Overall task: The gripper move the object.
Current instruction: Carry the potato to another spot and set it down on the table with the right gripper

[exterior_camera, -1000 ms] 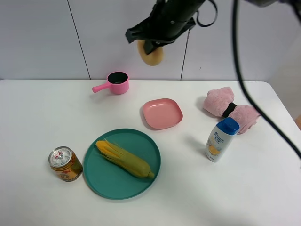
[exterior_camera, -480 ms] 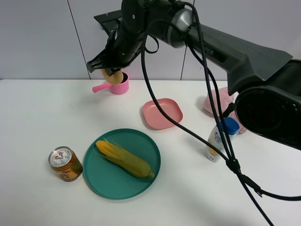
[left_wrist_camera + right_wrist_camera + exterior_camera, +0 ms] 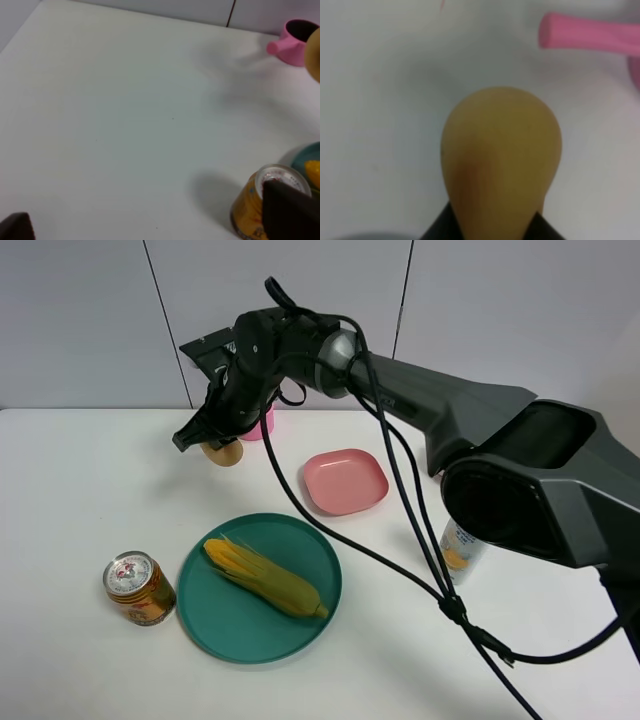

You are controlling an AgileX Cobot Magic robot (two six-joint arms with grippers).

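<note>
The potato point(image 3: 224, 454), tan-orange and rounded, is held in my right gripper point(image 3: 212, 440), which reaches across to the back left, a little way above the table by the pink cup point(image 3: 264, 422). In the right wrist view the potato point(image 3: 500, 160) fills the middle between the black fingertips point(image 3: 439, 229), with the cup's handle point(image 3: 590, 36) beyond it. My left gripper point(image 3: 150, 224) is open and empty, well above the left of the table. The potato's edge point(image 3: 315, 47) shows in the left wrist view.
A teal plate point(image 3: 215, 620) holds a corn cob point(image 3: 265, 578) at the front middle. A drink can point(image 3: 138, 587) stands left of it. A pink plate point(image 3: 345, 480) lies at centre. A bottle point(image 3: 458, 548) shows behind the right arm's cables.
My right gripper has carried the potato leftward and down, from high at the back, past the pink cup, to a little way above the table left of the cup.
</note>
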